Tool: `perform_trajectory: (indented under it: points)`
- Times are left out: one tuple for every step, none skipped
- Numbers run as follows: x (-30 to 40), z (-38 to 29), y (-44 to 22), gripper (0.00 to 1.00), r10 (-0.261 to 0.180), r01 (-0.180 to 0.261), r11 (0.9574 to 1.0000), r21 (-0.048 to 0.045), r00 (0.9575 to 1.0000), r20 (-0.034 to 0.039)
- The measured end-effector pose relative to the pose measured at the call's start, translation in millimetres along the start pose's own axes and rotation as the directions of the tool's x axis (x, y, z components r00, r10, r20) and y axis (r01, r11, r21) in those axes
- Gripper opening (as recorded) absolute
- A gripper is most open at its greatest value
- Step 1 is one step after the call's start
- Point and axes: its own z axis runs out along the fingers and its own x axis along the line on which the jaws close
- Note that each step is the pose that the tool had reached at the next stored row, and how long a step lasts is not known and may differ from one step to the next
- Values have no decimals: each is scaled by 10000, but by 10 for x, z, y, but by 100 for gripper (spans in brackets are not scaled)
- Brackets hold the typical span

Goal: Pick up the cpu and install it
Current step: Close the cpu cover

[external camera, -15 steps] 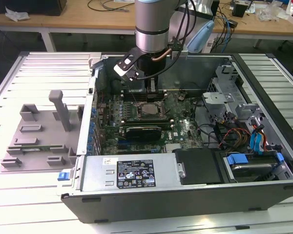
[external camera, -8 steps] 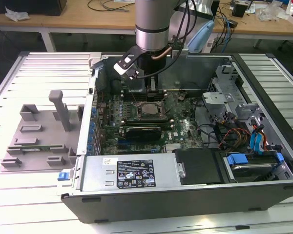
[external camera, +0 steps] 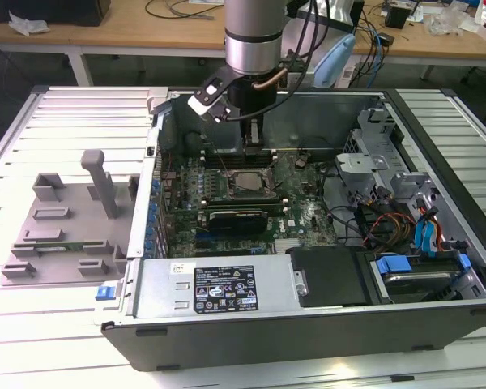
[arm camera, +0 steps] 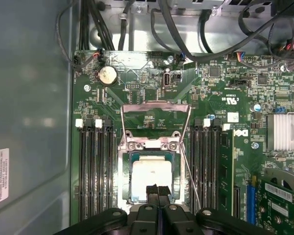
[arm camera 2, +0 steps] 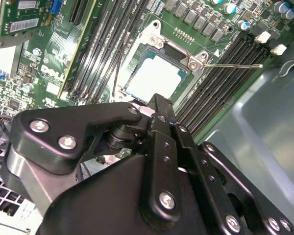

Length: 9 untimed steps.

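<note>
The cpu (arm camera: 152, 176), a pale silvery square, lies flat in the open socket frame (arm camera: 149, 144).

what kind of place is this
Probably a robotics lab or test workshop: an open computer case sits on a slatted metal table, the arm's gripper hangs over the cpu on the motherboard, and wooden workbenches behind carry loose cables.
</note>
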Motion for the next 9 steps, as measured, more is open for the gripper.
perform_trajectory:
  points:
    - [-1,-14,1,11,0,0,10000,0,10000,0]
    - [-1,-25,1,11,0,0,10000,0,10000,1]
    - [-1,-35,2,11,0,0,10000,1,10000,0]
    - [-2,-43,2,11,0,0,10000,0,10000,1]
    - [-2,-60,3,11,0,0,10000,0,10000,0]
    - [-3,-79,4,11,0,0,10000,0,10000,0]
    - [-4,-102,5,11,0,0,10000,0,10000,0]
    - [-5,-124,6,11,0,0,10000,0,10000,0]
    - [-4,-125,6,11,0,0,10000,-1,10000,-1]
